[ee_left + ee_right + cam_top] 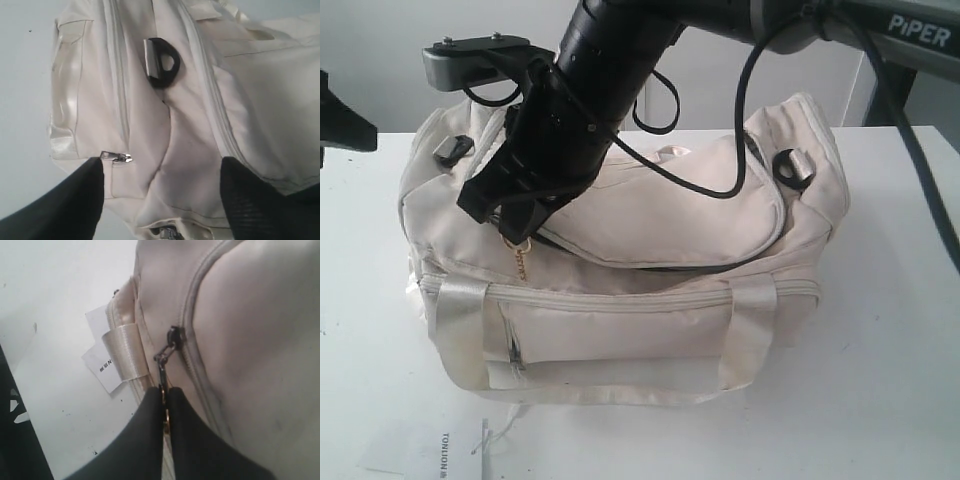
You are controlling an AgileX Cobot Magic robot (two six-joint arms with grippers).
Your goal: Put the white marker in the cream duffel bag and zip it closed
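Exterior view: the cream duffel bag [620,330] sits on the white tabletop [880,380]. The right claw [510,222] reaches across to its left end, down at the gold zip pull [520,255]. A dark gap runs under the curved flap [670,220], so the zip is not yet closed. The arm's cable [700,190] lies over the flap and could snag. The bag is soft and slumped, and I judge a pull along the curve would bunch the fabric and jam the slider.

Left wrist view: the left claw [161,167] hangs with its 2 fingers spread wide, holding nothing, above the bag's end near the dark ring [162,62] and the pocket zip [116,157]. With nothing bracing the bag, it may slide on the tabletop rather than let the zip run.

Right wrist view: the right claw [164,394] is pinched tight on the thin chain-like zip pull [164,360]. So small a hold could slip out under load.

The white marker shows in none of the 3 views; whether it lies inside I cannot tell.
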